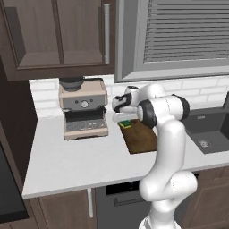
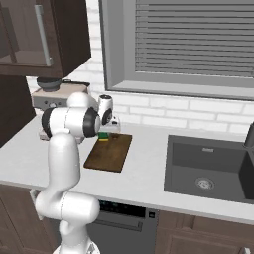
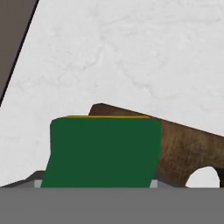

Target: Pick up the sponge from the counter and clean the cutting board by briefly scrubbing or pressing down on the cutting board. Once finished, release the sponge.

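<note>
The sponge [image 1: 126, 124] [image 2: 103, 135], dark green over a thin yellow layer, is at the far left corner of the dark brown cutting board [image 1: 141, 136] [image 2: 109, 153]. My gripper [image 1: 122, 118] [image 2: 107, 130] points down, shut on the sponge. In the hand view the sponge [image 3: 103, 151] is large and close between the fingers. The cutting board [image 3: 188, 146] runs off to the right behind it, on the pale counter [image 3: 131, 57]. Whether the sponge presses on the board I cannot tell. The arm's elbow hides part of the board in the left base view.
A coffee machine [image 1: 83, 109] [image 2: 52, 96] stands on the counter [image 1: 80, 156] just left of the board. A dark sink [image 1: 208, 127] [image 2: 208, 168] is sunk into the counter to the right. Wall cabinets [image 1: 58, 36] and a window with blinds [image 2: 193, 39] are above.
</note>
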Motion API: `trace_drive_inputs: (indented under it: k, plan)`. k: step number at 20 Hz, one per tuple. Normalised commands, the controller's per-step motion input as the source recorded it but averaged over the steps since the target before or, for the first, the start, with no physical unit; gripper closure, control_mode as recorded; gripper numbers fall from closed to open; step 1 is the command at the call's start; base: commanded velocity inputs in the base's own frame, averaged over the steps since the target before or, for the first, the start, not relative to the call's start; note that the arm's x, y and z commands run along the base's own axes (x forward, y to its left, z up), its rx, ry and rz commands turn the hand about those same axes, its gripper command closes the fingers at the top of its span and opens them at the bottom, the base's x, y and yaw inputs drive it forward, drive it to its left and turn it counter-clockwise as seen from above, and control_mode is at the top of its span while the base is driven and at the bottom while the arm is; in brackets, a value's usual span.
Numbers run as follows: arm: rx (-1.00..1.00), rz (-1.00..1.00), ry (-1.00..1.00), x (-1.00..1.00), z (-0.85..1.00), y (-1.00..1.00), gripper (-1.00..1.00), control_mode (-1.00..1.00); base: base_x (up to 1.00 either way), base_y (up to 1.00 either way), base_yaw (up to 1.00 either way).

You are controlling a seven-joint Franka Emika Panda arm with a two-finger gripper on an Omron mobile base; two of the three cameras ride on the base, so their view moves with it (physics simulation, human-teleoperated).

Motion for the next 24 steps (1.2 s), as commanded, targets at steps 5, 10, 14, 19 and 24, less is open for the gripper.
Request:
trace_drive_inputs:
  k: [5,10,14,19,24]
  plan:
    - [0.00,0.00,0.00,-0.04,0.00,-0.37,1.00,-1.00,0.00,0.00,0.00]
    - [0.00,0.00,-0.01,-0.14,-0.02,-0.48,1.00,-1.00,0.00,0.00,0.00]
    - [0.01,0.00,-0.02,-0.32,-0.03,-0.13,1.00,-1.00,0.00,0.00,0.00]
    - [0.12,0.00,-0.02,-0.90,-0.16,0.05,1.00,-1.00,0.00,0.00,0.00]
    - [0.12,0.00,0.00,-0.91,-0.28,0.13,1.00,-1.00,0.00,0.00,0.00]
